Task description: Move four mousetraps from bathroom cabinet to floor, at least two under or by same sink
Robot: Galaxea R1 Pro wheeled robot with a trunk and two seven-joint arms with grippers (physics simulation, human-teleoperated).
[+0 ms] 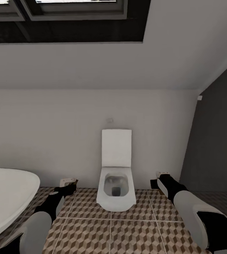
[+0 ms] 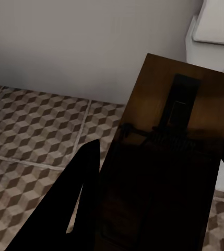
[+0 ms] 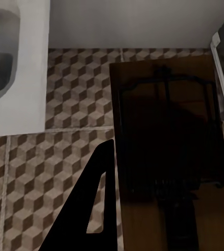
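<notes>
Above the bathroom floor [image 1: 127, 233], with its brown, beige and cream cube-pattern tiles, both arms reach forward toward the white back wall [image 1: 57, 134]. The left pincer [image 1: 68, 183] is clamped on a mousetrap [image 1: 67, 181], near the base of the wall and just past the rounded white bathtub [image 1: 7, 197]. In the left wrist view that trap is a flat tan-brown wooden slab [image 2: 179, 136] with a dark wire part, held between the dark fingers [image 2: 75, 209] over the tiles. The right pincer [image 1: 159, 180] likewise grips a second mousetrap [image 1: 162, 174], to the right of the white toilet [image 1: 116, 190] and beside the dark grey side wall [image 1: 219, 148]. The right wrist view shows this brown slab [image 3: 169, 157] with its wire frame lying between the fingers [image 3: 91, 209], the toilet bowl [image 3: 12, 68] off to one side over the tiled floor.
</notes>
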